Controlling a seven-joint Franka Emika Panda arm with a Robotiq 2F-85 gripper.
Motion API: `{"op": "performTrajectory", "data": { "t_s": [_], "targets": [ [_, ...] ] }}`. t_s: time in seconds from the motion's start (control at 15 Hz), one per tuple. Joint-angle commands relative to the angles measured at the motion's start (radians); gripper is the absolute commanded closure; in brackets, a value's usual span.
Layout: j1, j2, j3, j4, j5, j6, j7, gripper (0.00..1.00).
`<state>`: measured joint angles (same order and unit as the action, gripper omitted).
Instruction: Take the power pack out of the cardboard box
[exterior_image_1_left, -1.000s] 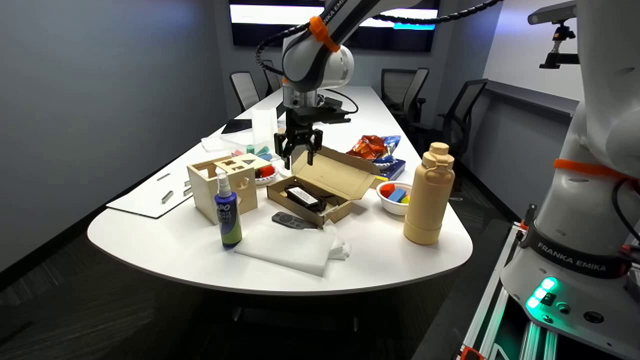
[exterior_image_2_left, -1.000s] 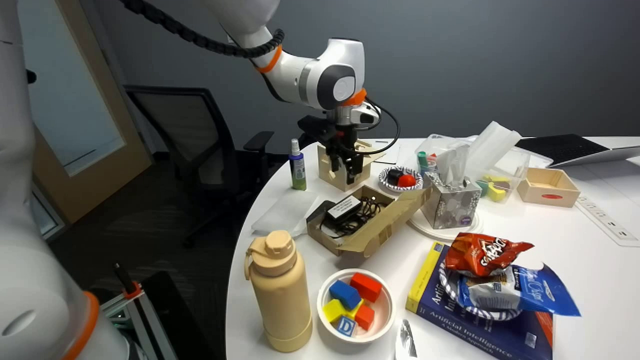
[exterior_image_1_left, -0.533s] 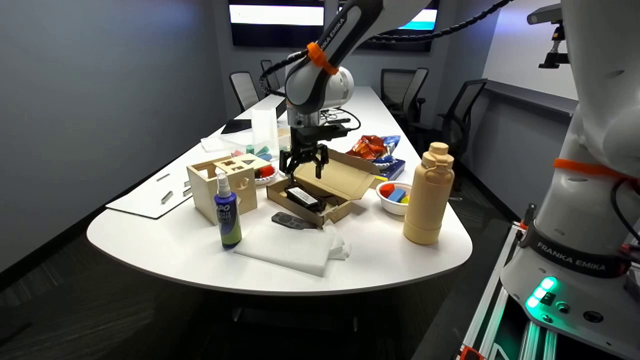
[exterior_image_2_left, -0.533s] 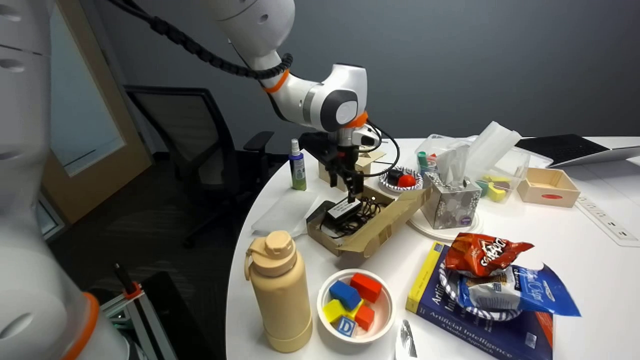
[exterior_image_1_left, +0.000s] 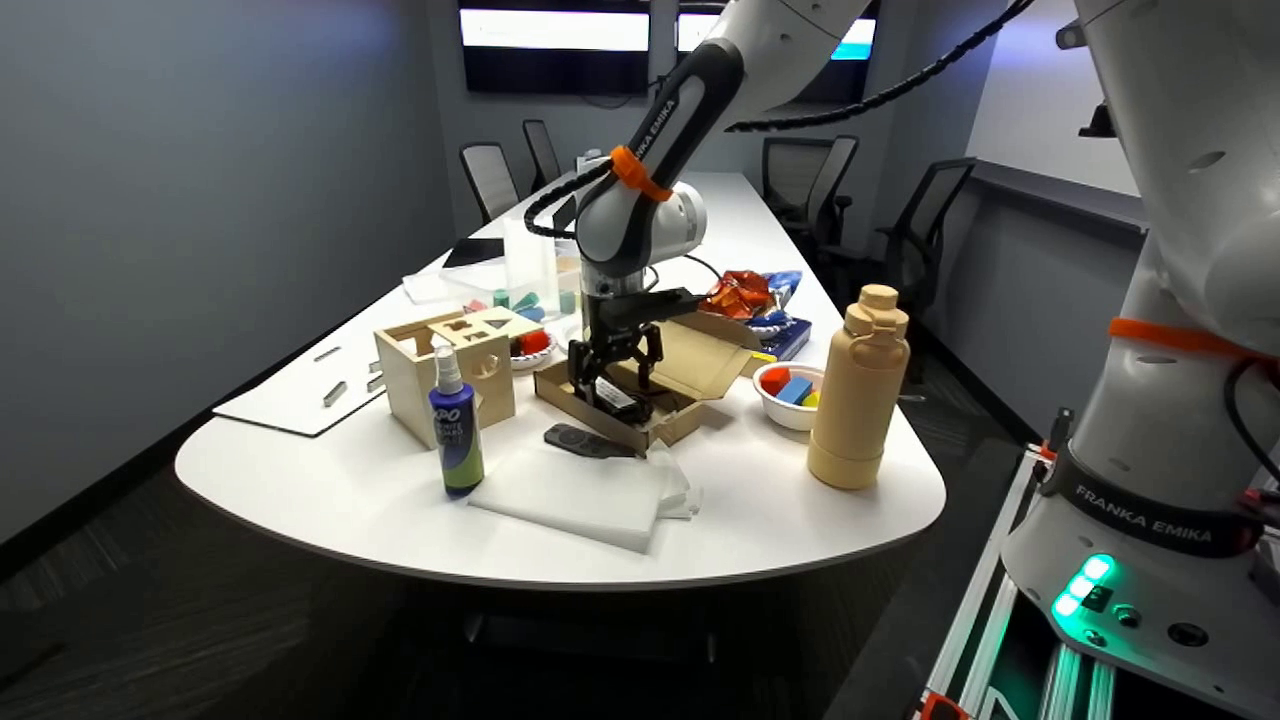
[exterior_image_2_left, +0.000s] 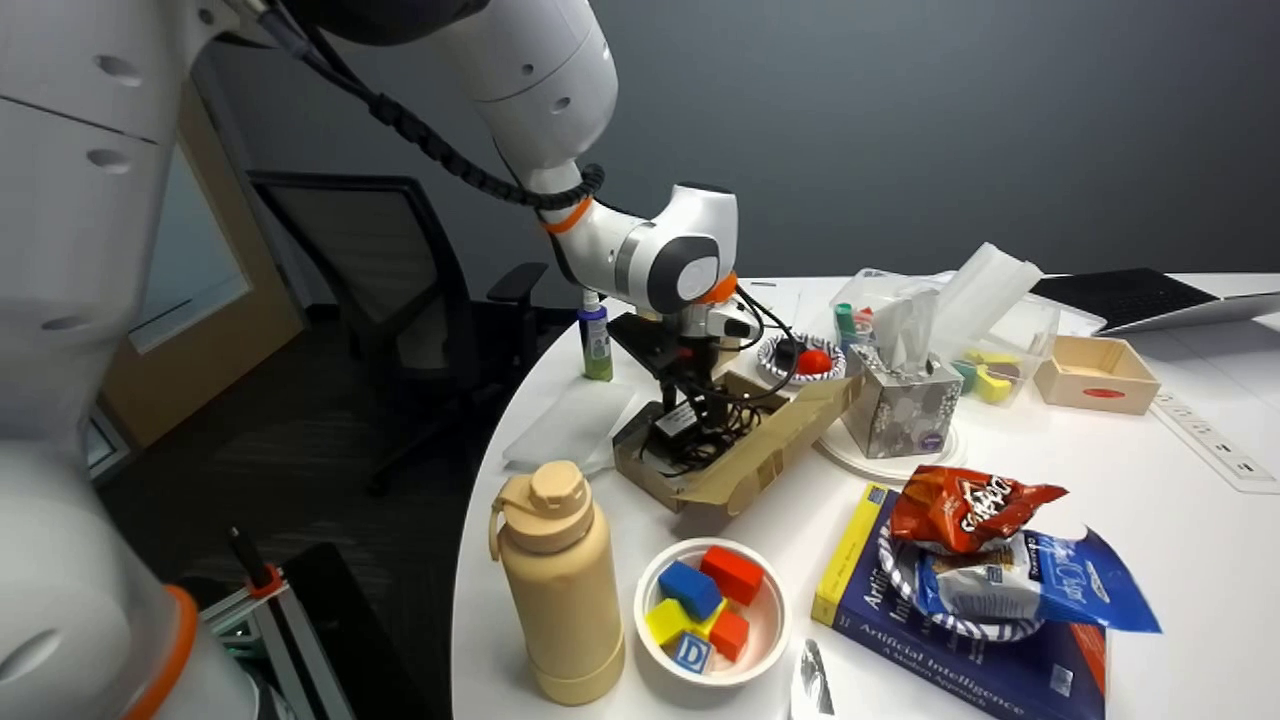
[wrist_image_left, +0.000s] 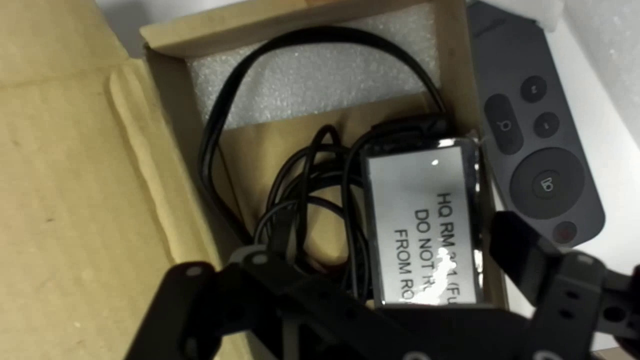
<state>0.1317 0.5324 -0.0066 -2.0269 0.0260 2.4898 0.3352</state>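
1 pwr pack (wrist_image_left: 425, 200), partly behind gripper (wrist_image_left: 392, 232)

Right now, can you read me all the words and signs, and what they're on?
"HQ RM 3…1 (Fu", "DO NOT R", "FROM RO": power pack; rest unclear or hidden
"Artificial Intelligence", "A Modern Approach": book
"D": letter block
"FRANKA EMIKA": robot base
"ANKA EMIKA": robot arm
"XPO WHITE": spray bottle
Too small or blurred: remote, red bag, blue bag, tissue box, wooden tray

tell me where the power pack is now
In the wrist view, the power pack lies right of center inside the cardboard box, with the coiled black cord on its left and the gray remote outside the box to the right.
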Motion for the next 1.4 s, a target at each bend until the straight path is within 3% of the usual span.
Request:
{"op": "performTrajectory", "data": {
  "t_s": [0.0,0.87,1.33],
  "targets": [
    [-0.003,0.026,-0.003,0.026,0.008,0.014,-0.012,0.00],
    [0.039,0.036,-0.055,0.039,-0.077,0.028,0.016,0.00],
    [0.048,0.057,-0.047,0.033,-0.093,0.041,0.007,0.00]
  ]
}}
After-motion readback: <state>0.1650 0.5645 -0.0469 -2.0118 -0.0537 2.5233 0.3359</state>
